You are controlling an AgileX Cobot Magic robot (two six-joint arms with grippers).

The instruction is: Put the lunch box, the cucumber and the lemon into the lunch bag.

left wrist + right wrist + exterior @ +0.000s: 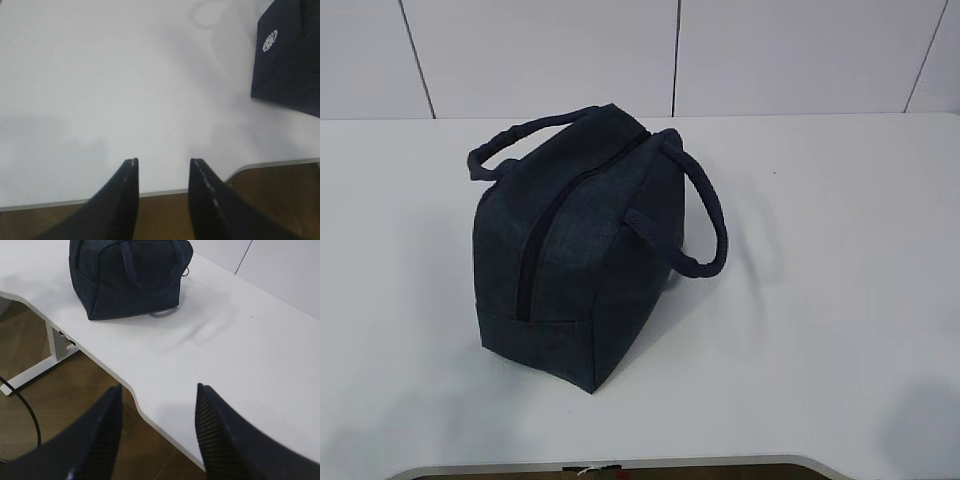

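A zipped navy lunch bag [582,250] sits on a white table [820,300]. The left gripper [162,162] and right gripper [159,390] hover with fingers apart, holding nothing.

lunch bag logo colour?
White, on the dark navy lunch bag; the round logo shows best in the left wrist view.

Left gripper [162,165]: two black tapered fingers [125,200], smooth matte outer faces, with a thin pale line along each inner edge. Right gripper [159,392]: same black tapered fingers [220,440], but the inner pad faces carry fine horizontal ribbing. No cables, screws or printed markings are visible on either pair.
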